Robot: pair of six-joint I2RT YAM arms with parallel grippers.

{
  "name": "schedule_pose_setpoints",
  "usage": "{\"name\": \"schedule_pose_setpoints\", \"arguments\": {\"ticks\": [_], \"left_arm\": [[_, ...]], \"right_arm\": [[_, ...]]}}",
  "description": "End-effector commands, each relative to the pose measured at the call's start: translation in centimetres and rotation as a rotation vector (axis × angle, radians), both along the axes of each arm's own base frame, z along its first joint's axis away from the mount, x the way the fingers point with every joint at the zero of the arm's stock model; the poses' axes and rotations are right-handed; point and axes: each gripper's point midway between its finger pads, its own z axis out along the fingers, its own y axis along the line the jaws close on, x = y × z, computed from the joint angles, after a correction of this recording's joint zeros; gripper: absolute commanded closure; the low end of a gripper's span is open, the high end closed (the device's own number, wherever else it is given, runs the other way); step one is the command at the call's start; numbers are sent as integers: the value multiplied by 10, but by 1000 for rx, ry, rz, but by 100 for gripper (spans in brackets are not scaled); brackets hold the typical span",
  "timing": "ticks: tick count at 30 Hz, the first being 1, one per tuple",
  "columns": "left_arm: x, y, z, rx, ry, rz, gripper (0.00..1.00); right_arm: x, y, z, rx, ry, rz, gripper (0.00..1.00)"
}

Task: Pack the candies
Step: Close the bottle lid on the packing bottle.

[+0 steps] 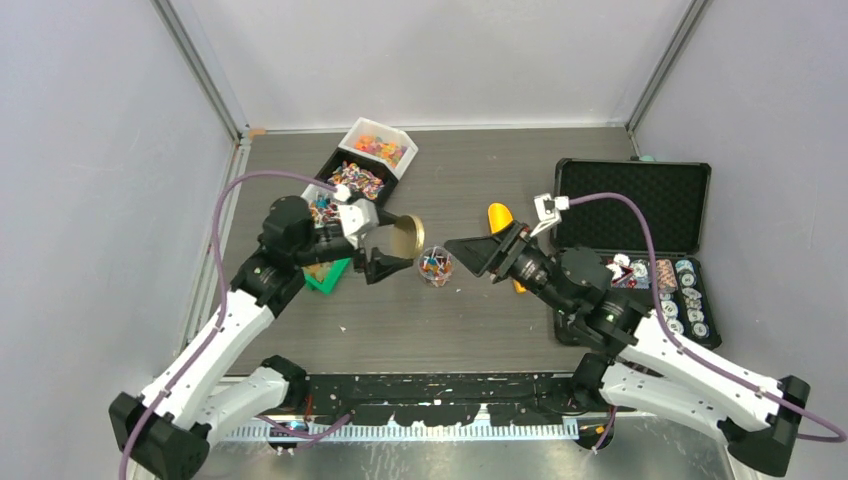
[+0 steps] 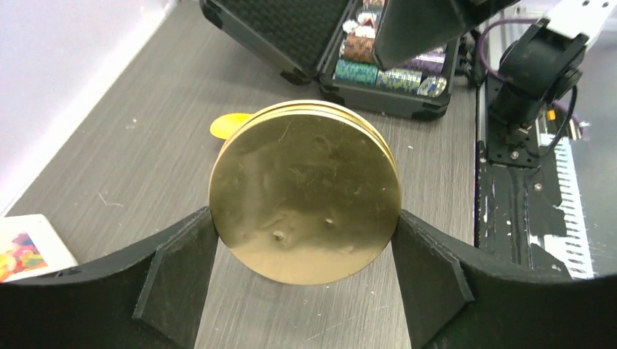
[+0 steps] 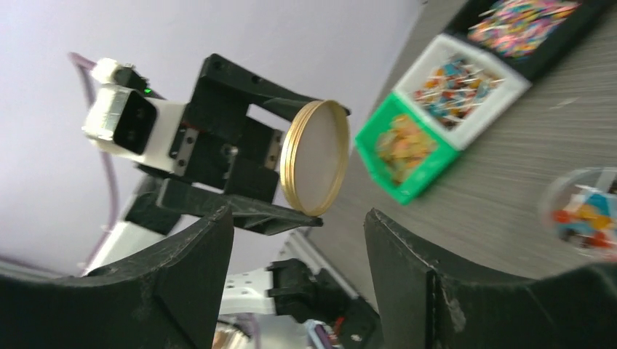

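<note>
Candies just beside right hand

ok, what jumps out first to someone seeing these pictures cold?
The round gold metal lid, held on edge above the table between the fingers of the left gripper, left of centre. Just right of it stands a small clear jar of multicoloured wrapped candies, with the open, empty right gripper beside it. At far right, an open black case holds rows of poker chips.
</note>
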Motion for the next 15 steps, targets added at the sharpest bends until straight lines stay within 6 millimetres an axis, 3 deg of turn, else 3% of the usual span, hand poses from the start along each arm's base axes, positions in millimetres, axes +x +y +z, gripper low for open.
{"name": "schedule_pose_setpoints", "arguments": {"ticks": [1,8,15], "left_arm": [[12,-10,-33,241,-5,72,25],[33,-38,-86,444,82,72,24],[53,-48,-143,660,179,88,24]], "right_arm": [[13,-43,-23,-208,-29,-184,28],[3,-83,-25,-302,-65,-262,27],[-1,-106,-27,-330,-84,-316,27]]}}
